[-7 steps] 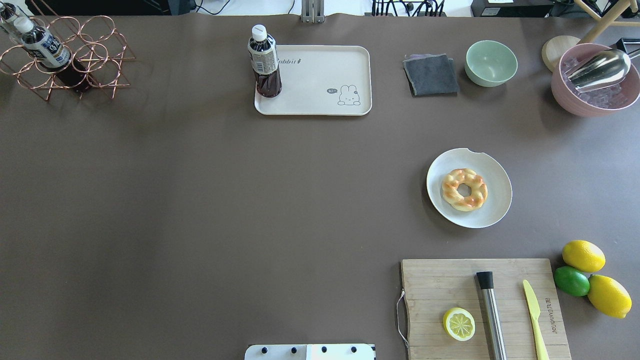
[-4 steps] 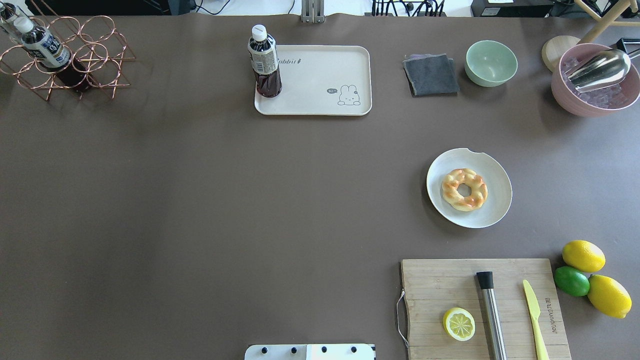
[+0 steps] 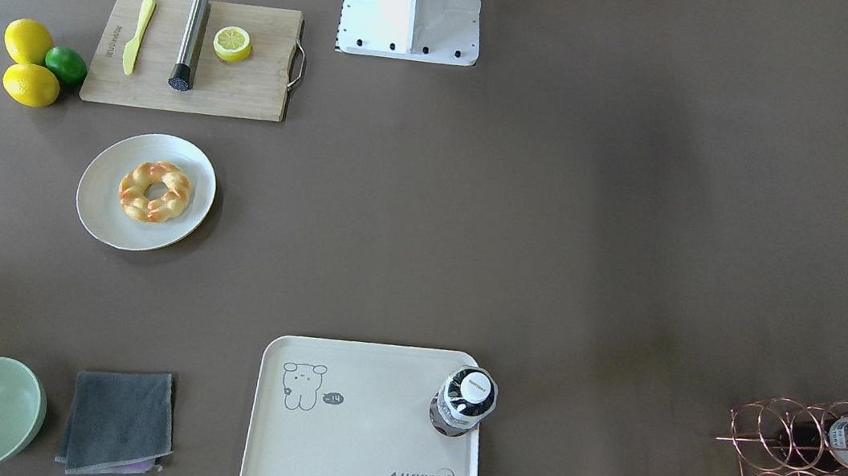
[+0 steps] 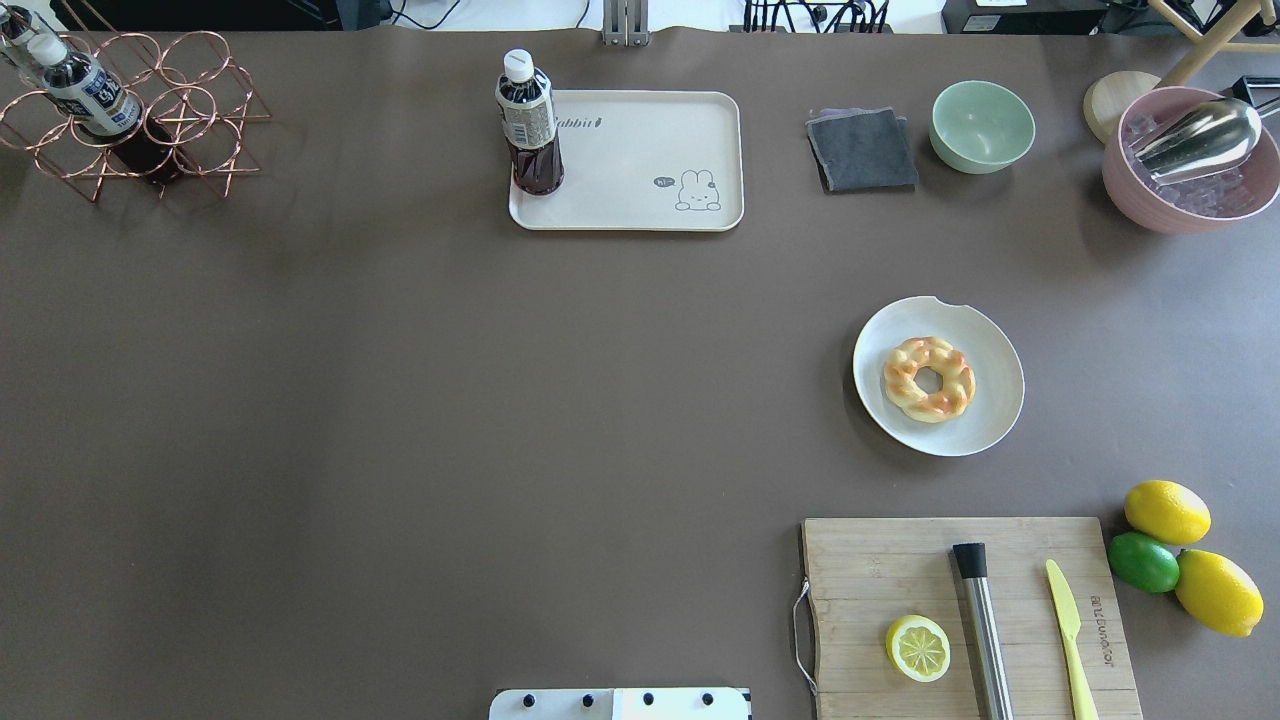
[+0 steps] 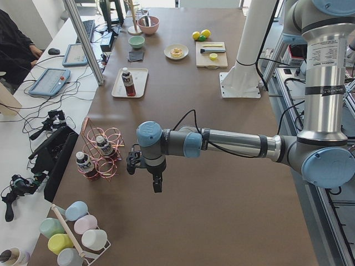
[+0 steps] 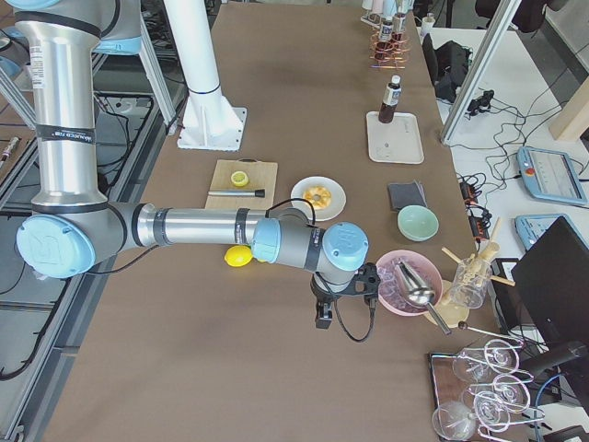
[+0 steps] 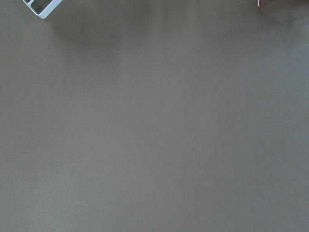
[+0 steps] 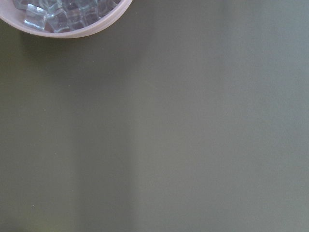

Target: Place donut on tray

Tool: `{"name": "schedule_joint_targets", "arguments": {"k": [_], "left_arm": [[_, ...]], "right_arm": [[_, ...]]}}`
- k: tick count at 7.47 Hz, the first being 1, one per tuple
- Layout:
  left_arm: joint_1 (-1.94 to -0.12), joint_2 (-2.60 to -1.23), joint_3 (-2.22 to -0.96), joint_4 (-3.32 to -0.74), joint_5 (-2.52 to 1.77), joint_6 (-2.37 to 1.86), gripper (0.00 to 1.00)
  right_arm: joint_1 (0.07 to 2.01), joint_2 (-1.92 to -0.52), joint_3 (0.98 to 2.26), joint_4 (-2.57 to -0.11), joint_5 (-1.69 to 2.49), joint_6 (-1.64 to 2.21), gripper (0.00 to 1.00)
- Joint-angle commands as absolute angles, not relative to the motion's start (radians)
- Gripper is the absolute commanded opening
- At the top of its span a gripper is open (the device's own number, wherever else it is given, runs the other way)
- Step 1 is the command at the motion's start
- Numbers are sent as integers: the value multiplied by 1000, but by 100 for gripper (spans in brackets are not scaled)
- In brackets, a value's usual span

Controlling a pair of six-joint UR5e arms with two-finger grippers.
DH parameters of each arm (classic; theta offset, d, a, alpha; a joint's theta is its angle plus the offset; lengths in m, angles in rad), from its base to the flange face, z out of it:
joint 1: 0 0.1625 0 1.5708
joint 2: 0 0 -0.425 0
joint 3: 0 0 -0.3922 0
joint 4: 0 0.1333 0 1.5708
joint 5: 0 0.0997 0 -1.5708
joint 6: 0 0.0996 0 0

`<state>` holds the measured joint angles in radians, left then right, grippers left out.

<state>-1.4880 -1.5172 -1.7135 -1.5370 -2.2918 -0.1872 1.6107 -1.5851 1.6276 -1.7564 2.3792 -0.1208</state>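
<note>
The donut (image 4: 929, 379) lies flat in the middle of a plate (image 4: 990, 340), well apart from the tray (image 4: 640, 180). From the robot's side it sits to the tray's right and nearer the robot's base. Nothing touches it, so I judge that no step of the task shows as done: the pick-up, the carry across and the set-down are all left. The tray lies flat on the surface (image 4: 400, 400) with most of its floor bare. Only a bottle (image 4: 528, 125) stands upright on it, at the tray's left edge, so the half that faces the donut looks free to take it. Neither arm is near the tray or the donut. The right end effector (image 6: 323, 318) hangs far out to the tray's right, past the donut and just beside an ice bowl (image 8: 72, 14), whose rim cuts a corner of the right wrist view. It shows only in the side view, so I cannot tell how far it is open. All that can be said of its load is that the donut is not in it. The left end effector (image 5: 157, 183) hangs far out to the tray's left over bare surface, again in a side view only, and I cannot tell whether it is open or closed. The right arm looks the likelier one for the pick.
</note>
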Motion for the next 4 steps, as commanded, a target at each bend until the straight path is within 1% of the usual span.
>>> {"name": "schedule_joint_targets", "arguments": {"k": [1, 4], "left_arm": [[-1488, -1519, -1713, -1537, -2290, -189, 98], [-1488, -1520, -1715, -1537, -2290, -190, 98]], "right_arm": [[1611, -1585, 1629, -1756, 2379, -120, 100], [1611, -1577, 1629, -1756, 2379, -115, 100]]}}
